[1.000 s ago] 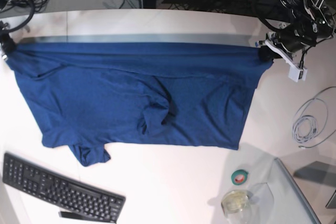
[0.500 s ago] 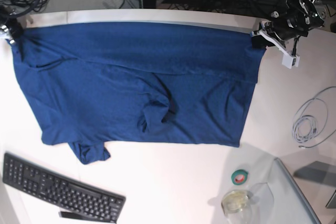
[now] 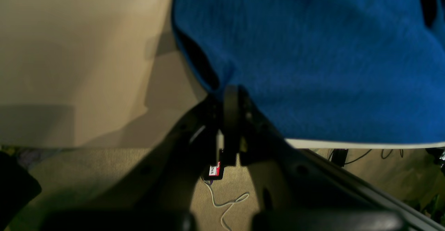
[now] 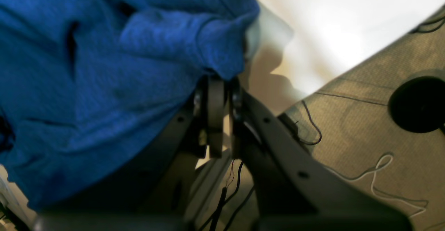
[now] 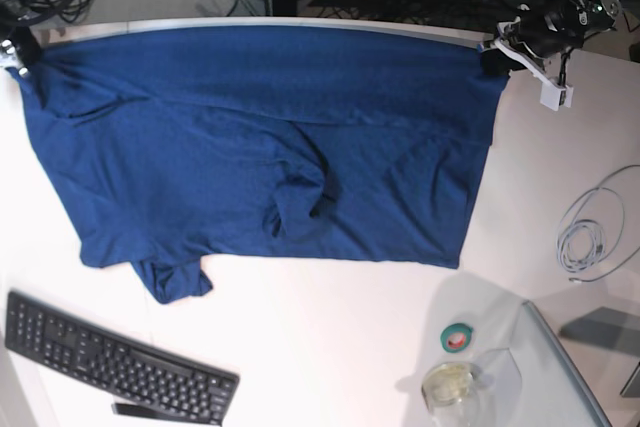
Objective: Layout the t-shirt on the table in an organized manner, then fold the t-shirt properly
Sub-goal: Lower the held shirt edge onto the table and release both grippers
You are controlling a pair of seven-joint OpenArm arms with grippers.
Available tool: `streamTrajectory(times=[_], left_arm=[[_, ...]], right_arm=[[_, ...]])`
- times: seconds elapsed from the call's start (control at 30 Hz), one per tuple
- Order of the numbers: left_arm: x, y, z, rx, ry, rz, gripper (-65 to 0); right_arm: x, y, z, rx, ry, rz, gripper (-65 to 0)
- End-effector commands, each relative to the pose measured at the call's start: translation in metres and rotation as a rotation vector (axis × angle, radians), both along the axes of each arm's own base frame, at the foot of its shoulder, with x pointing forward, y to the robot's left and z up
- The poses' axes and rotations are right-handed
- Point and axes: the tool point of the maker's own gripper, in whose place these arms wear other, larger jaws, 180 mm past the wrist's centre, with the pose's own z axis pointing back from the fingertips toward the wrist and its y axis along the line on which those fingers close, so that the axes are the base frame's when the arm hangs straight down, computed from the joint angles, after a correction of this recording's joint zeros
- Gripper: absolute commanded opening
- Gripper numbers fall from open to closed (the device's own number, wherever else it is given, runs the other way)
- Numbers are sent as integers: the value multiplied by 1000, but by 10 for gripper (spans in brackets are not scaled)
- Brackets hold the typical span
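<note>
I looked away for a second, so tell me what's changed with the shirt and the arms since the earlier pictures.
Both grippers, left gripper and right gripper, shut on the t-shirt, have pulled its top edge toward the far edge of the table, stretching the fabric flatter. The grips stayed the same. The bunched fold at the shirt's middle, the keyboard, the tape roll and the coiled cable stayed put.

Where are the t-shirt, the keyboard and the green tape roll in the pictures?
t-shirt [image 5: 200,147], base view: flat fabric on its left half.
keyboard [image 5: 110,355], base view: middle of its key rows.
green tape roll [image 5: 458,338], base view: on its ring, near the glass panel.
</note>
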Motion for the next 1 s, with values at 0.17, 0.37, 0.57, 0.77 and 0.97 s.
streamTrajectory(times=[0.17,0.37,0.57,0.77,0.97], left_arm=[[7,7,8,17,-37,0,-650],[2,7,7,18,-27,1,-650],[2,7,7,18,-27,1,-650],[0,7,6,18,-23,1,-650],[-1,8,5,17,-20,4,-443]], right_arm=[[2,-9,9,-35,-23,8,-650],[1,-9,9,-39,-23,6,-650],[-1,-10,9,-38,-21,1,-648],[-2,-10,9,-34,-17,-1,-644],[-7,-7,7,-24,-20,-30,-401]])
